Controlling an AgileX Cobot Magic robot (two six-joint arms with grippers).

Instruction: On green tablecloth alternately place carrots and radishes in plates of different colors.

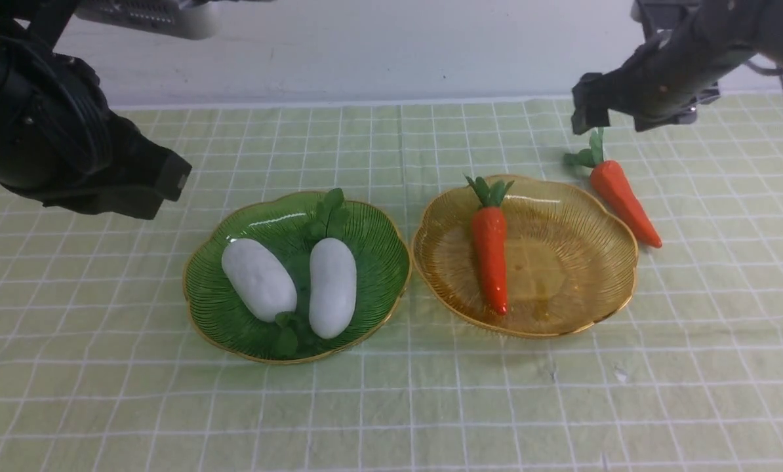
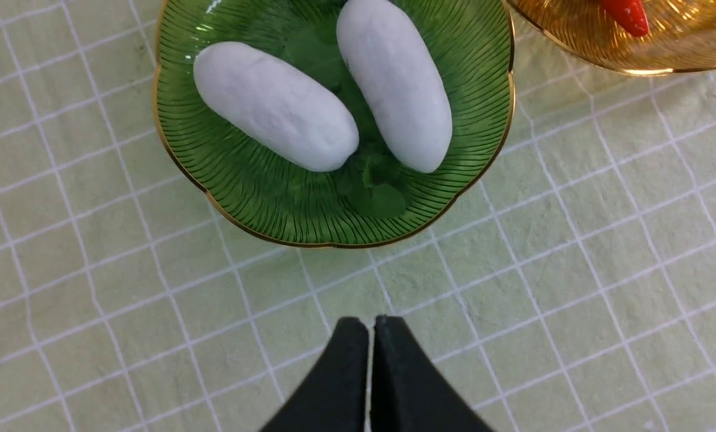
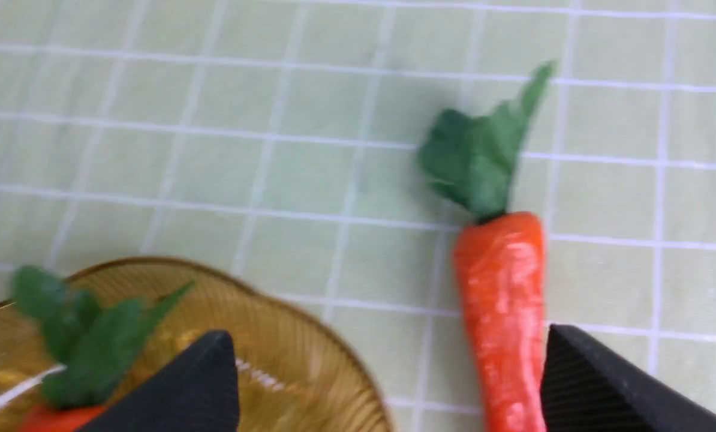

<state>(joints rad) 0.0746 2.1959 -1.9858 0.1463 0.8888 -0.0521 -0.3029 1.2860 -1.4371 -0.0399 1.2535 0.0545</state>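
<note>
Beside the amber plate (image 1: 529, 262) lies the loose carrot (image 1: 624, 202); we judge its pickup in hand. Our right jaws (image 3: 388, 378) stand wide, our left (image 2: 371, 324) closed. Next: align, lower, grip.

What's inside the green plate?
The green plate holds two white radishes with green leaf tops, one tuft near the front rim, one toward the back. The plate's floor directly beneath the radishes is covered.
</note>
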